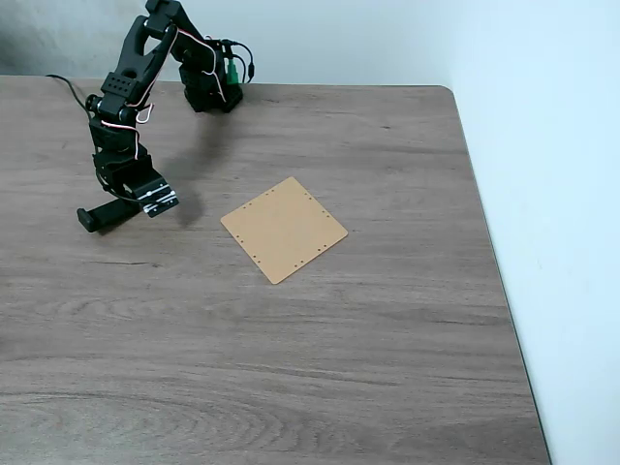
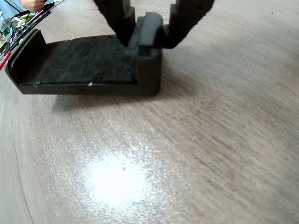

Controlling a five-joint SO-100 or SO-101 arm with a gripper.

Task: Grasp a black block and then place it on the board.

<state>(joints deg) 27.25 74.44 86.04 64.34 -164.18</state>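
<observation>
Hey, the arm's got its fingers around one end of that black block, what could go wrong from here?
The gripper pinches only the raised lip at one end of the black block, so the long free end may sag or twist out once lifted. The block lies on the table, well left of the board in the fixed view, so a weak hold could drop it on the way. Hanging tilted, it may land partly off the board's edge.

bare table around board, nothing standing between
</observation>
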